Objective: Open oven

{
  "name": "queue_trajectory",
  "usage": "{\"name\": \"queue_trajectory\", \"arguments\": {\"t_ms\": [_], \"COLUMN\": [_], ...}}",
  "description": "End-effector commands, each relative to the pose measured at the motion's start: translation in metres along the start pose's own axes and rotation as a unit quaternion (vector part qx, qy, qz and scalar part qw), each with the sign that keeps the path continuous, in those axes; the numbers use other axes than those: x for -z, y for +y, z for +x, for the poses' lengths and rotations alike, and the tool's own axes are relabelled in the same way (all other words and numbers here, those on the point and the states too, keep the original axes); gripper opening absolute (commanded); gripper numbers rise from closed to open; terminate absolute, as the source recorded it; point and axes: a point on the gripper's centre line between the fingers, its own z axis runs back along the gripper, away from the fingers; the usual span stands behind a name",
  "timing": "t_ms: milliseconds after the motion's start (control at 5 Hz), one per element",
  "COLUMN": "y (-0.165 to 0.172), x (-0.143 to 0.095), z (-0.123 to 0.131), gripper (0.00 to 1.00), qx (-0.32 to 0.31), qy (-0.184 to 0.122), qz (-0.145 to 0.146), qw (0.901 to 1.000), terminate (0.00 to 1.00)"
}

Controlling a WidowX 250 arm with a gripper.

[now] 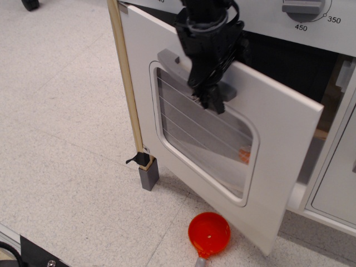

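Oven at upper right, its door swung partly open on the left hinge, dark interior exposed along the right edge. The black hand reaches down over the grey bar handle, fingertips at the window's top edge; its grip cannot be told. An orange ladle lies on the floor below the door.

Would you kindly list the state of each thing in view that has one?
Oven door: partly open, swung out from its left hinge side, dark interior showing.
Handle: mostly covered by the gripper.
Gripper: at the handle; jaws too dark to tell whether open or shut.
Dial: pointer cut off by the frame, setting unreadable.
Red pan: on the floor below the door, upright.
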Motion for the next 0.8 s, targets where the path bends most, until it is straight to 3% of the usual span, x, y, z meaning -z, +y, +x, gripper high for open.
{"name": "queue_trajectory", "arguments": {"t_ms": [0,200,400,600], "y": [0.050,0.064,0.070,0.078], "x": [-0.047,-0.057,-0.060,-0.059], "z": [0.045,0.066,0.088,0.109], "gripper": [1.00,1.00,1.00,1.00], "qx": [0.068,0.155,0.273,0.371], "qy": [-0.014,-0.056,-0.077,-0.115], "qz": [0.018,0.030,0.051,0.074], "qw": [0.9974,0.9858,0.9577,0.9186], "terminate": [0.00,0.00,0.00,0.00]}}
